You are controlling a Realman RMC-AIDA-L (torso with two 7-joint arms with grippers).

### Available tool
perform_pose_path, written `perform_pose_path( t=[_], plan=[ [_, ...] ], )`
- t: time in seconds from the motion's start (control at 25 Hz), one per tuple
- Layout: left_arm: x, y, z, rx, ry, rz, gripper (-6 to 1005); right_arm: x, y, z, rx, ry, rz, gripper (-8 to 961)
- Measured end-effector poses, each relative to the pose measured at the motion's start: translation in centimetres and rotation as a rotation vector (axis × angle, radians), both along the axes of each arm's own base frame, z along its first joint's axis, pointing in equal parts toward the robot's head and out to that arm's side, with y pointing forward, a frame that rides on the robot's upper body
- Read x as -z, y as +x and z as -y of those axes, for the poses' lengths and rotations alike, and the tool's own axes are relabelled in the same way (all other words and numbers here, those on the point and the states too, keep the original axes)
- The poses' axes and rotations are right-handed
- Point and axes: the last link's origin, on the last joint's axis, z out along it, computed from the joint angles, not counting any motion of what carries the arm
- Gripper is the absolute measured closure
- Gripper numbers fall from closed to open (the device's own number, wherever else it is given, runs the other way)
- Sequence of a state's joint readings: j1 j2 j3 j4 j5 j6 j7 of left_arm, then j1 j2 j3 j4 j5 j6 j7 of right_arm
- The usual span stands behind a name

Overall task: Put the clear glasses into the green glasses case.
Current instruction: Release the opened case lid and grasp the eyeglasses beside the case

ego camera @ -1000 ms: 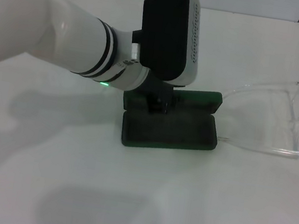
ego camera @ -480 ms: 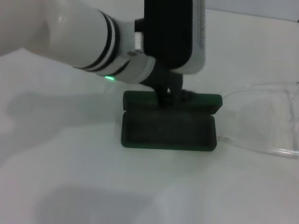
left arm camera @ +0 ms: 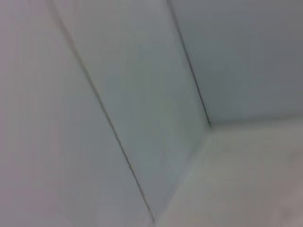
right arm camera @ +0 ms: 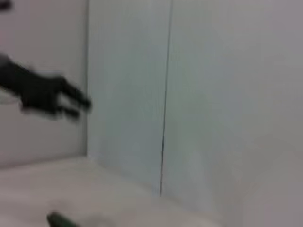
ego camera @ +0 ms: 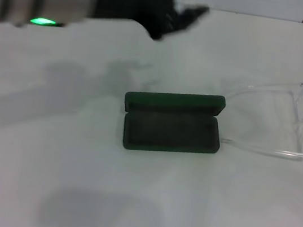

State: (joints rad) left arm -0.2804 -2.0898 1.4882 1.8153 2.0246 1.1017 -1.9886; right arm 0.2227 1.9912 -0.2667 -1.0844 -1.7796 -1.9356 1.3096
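Dark green glasses case point(ego camera: 172, 122) with grey lining; colourless clear glasses point(ego camera: 278, 122); white table point(ego camera: 127, 201).

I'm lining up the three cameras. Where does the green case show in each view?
Head view: the case lies open at mid-frame, the glasses on its right.
Left wrist view: not in it, only tiled wall and some table.
Right wrist view: a green sliver at the bottom edge, probably the case.
Shared landmark: the left gripper, which also shows in the right wrist view.
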Motion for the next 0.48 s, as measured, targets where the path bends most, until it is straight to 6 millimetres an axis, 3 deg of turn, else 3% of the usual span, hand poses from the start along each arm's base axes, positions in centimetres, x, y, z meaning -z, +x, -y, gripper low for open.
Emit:
perform_pose_path(
  t=[0.12,0.28,0.48],
  plan=[
    [-2.9,-1.6,0.2,-0.042,-0.009,0.171,611,0.0,-0.7,-1.1,0.076,-0.079,0.056,92],
    [-7.1,-6.0,0.4,-0.133,-0.091,0.467,616,0.5,-2.5,-3.5,0.153,-0.155,0.141,118],
    [-9.0,-11.1,1.0,-0.179,-0.265,0.647,721,1.3,-5.9,-7.4,0.368,-0.29,0.251,166]
  ],
)
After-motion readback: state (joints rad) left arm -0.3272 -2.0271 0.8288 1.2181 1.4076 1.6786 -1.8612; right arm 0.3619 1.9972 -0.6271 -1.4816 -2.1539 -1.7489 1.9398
